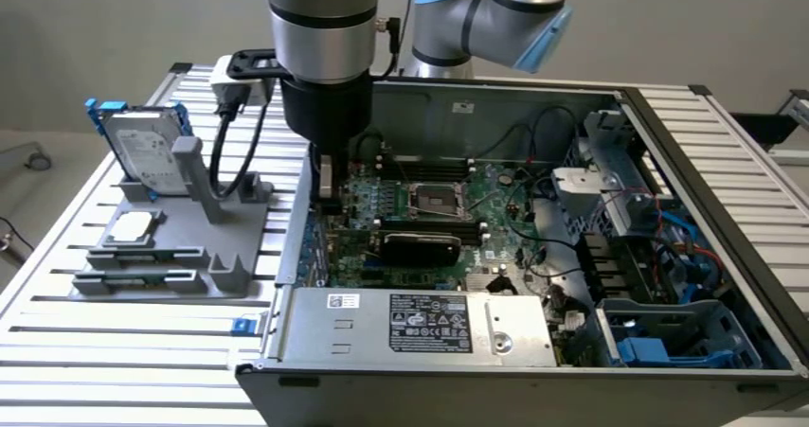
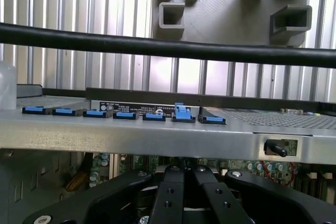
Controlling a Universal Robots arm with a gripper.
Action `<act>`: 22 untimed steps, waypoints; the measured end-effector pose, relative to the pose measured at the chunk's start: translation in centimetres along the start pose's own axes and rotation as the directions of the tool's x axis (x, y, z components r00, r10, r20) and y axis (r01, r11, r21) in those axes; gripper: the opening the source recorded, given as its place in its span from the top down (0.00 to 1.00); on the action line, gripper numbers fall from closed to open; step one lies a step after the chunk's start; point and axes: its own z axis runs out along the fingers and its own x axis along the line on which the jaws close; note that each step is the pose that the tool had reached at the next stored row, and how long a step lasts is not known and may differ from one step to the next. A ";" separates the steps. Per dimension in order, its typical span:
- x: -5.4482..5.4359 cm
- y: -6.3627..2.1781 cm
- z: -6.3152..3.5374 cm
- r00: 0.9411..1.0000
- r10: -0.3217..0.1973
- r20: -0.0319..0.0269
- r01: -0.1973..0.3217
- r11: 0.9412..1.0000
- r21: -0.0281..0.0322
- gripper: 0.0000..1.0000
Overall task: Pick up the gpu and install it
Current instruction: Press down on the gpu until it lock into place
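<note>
The gripper (image 1: 326,192) is down inside the open case (image 1: 708,219), at the edge of the motherboard (image 1: 506,214) on the exterior view's left, close to the case's wall there. Its fingers (image 2: 173,192) are drawn together, shut. A thin upright piece shows there in the exterior view, but it is part of the gripper, not the gpu. A black rounded card (image 1: 420,247) sits on the motherboard toward the exterior view's right of the gripper; it may be the gpu, though I cannot be sure.

From the wrist, a row of blue clips (image 2: 181,113) runs along the case's metal edge just beyond the fingers, and a black cable (image 2: 168,48) crosses in front. Outside the case, on the slatted table (image 1: 76,351), stands a grey holder (image 1: 177,247) with a hard drive (image 1: 146,152) upright in its blue frame. A silver box (image 1: 418,323) with a label lies at the case's near side.
</note>
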 end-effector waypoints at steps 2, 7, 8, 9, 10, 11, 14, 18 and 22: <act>0.0 0.01 0.00 1.000 0.000 0.000 0.000 1.000 0.000 0.89; 0.0 0.01 -0.09 1.000 0.000 -0.001 0.000 1.000 0.000 0.89; 0.0 0.01 -0.09 1.000 0.000 -0.002 0.000 1.000 0.000 0.89; 0.0 0.01 -0.10 1.000 0.000 -0.002 0.000 1.000 0.000 0.89; 0.0 0.01 -0.10 1.000 0.000 -0.003 0.000 1.000 0.000 0.89; 0.0 0.03 -0.10 1.000 0.000 -0.003 0.000 1.000 0.000 0.89; 0.0 0.10 -0.02 1.000 0.000 -0.003 0.000 1.000 0.000 0.89; -0.1 0.14 0.08 1.000 0.000 -0.003 0.000 1.000 0.000 0.89; -0.2 0.14 0.17 1.000 0.001 -0.003 -0.001 1.000 0.001 0.89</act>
